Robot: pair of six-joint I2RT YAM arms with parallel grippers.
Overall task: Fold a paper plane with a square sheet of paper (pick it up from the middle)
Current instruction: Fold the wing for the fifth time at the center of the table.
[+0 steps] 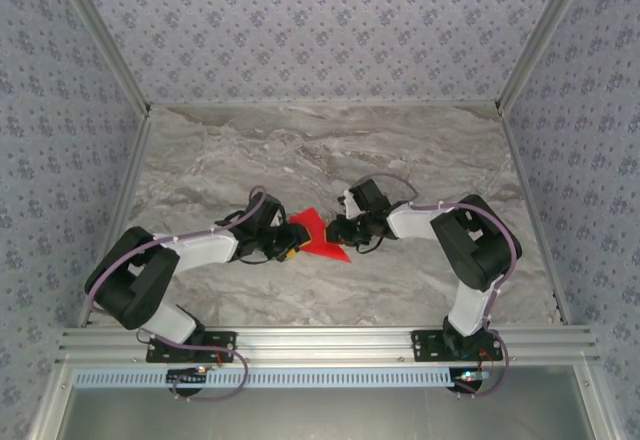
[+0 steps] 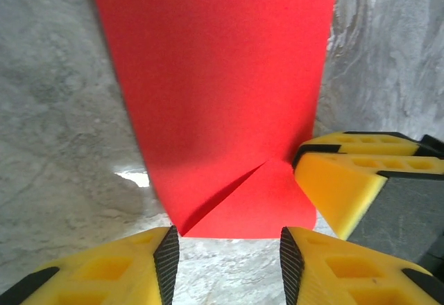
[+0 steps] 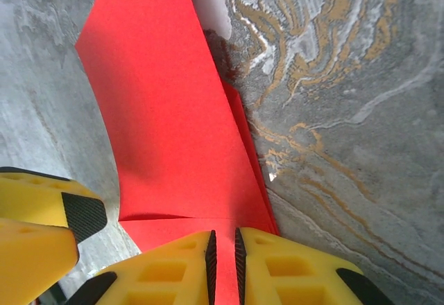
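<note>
1. Right pincer (image 3: pixel 223 260): two yellow fingers (image 3: pixel 277 263) with black ribbed pads stand almost together, over the square sheet of paper (image 3: pixel 173 125), which runs on beneath them.
2. Left pincer (image 2: pixel 227 256): its two matching fingers stand apart. The sheet's rounded end lies just ahead of the gap, ungripped.
3. Sheet: plain bright red, matte and unmarked, bowed rather than flat. A diagonal crease marks off a small triangular flap at the end by the left pincer. A straight crease crosses the sheet just ahead of the right pincer, where a second layer shows along one edge.
4. Position: seen from above, the sheet lies between the two pincers, over the middle of the grey marbled table (image 1: pixel 350 150).
5. Count: one sheet, two pincers, four fingers, a left arm (image 1: pixel 190 250) and a right arm (image 1: pixel 455 230).
</note>
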